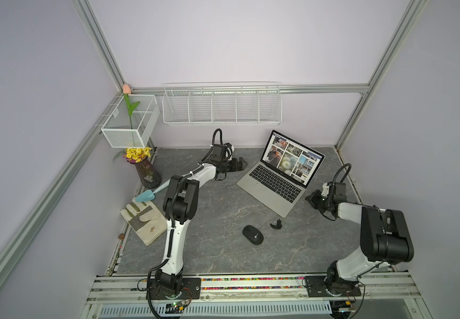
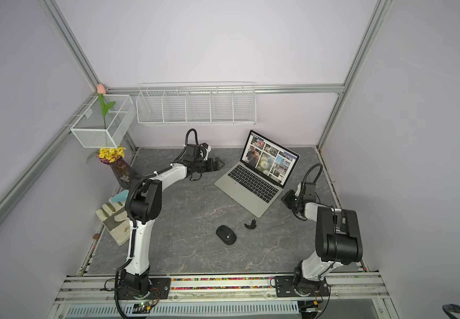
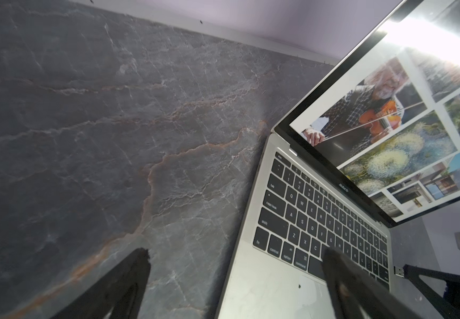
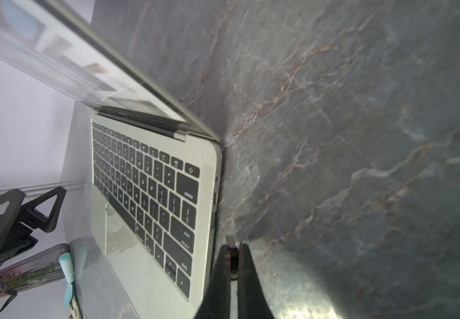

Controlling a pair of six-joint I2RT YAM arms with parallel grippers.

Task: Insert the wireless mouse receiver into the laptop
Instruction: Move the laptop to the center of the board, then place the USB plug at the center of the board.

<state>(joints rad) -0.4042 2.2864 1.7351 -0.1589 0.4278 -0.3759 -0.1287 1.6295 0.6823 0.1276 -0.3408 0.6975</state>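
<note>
The silver-grey laptop (image 1: 273,182) (image 2: 250,182) stands open at an angle on the grey stone table, its screen showing photos. My right gripper (image 1: 310,200) (image 2: 285,198) (image 4: 233,247) is shut on the wireless mouse receiver (image 4: 231,245), a tiny dark stub sticking out past the fingertips. It hovers just off the laptop's right edge (image 4: 215,221), a short way from the side port (image 4: 215,196) and not touching it. The receiver's metal end (image 3: 399,271) also shows in the left wrist view. My left gripper (image 1: 241,163) (image 2: 219,163) (image 3: 235,250) is open and holds nothing, beside the laptop's left side.
A black oval mouse (image 1: 253,234) and a small curved black cover piece (image 1: 276,224) lie in front of the laptop. Along the left edge are a work glove (image 1: 143,221), a blue trowel (image 1: 151,193) and a vase of yellow flowers (image 1: 146,171). White wire baskets (image 1: 221,106) hang on the back wall.
</note>
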